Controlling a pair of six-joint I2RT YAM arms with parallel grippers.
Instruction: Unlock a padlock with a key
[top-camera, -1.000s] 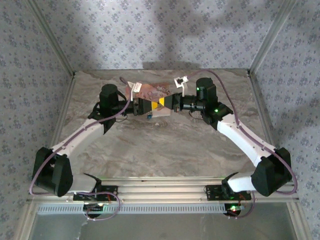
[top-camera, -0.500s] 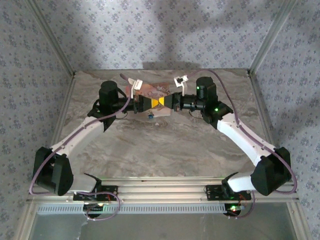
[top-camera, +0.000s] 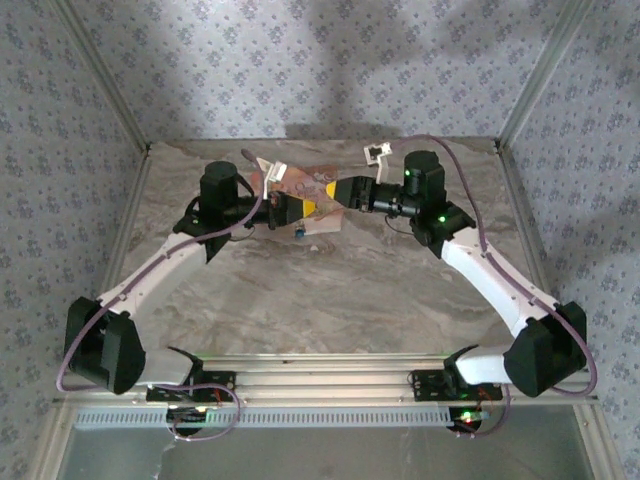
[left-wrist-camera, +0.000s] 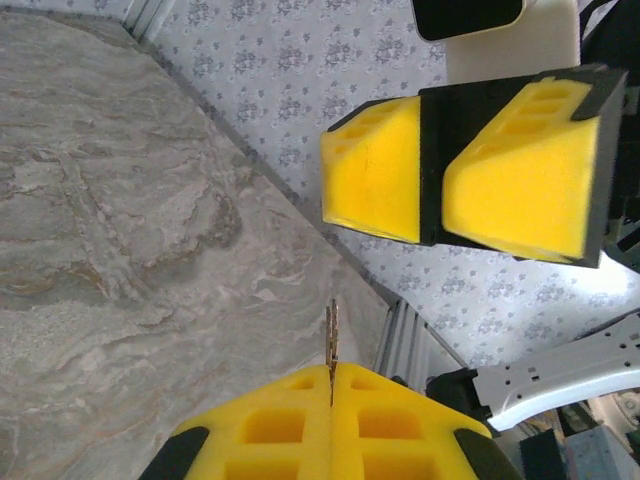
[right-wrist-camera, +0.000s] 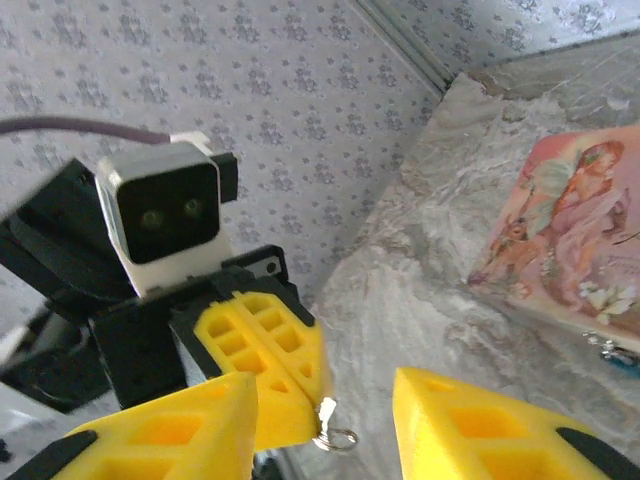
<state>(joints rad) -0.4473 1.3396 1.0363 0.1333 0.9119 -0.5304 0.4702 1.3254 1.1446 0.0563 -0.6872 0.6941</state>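
My left gripper (top-camera: 305, 207) hovers above the middle of the table's far half, shut on a small brass key (left-wrist-camera: 332, 335). The key blade sticks out of the closed yellow pads, and a split ring (right-wrist-camera: 340, 437) hangs from it. My right gripper (top-camera: 333, 192) faces the left one from the right. Its yellow fingers (right-wrist-camera: 190, 430) stand apart on either side of the key end, not touching it. The padlock (top-camera: 299, 231), a tiny blue thing, lies on the table just in front of the pouch and below both grippers.
A pink-orange printed pouch (top-camera: 300, 185) lies flat on the marble tabletop (top-camera: 330, 290) behind the grippers. Wallpapered walls with metal frame posts close in the table at the back and both sides. A camera on a white bracket (top-camera: 376, 152) sticks up near the right wrist.
The left gripper closed on the key. The right gripper then opened off it and drew back slightly to the right and away.
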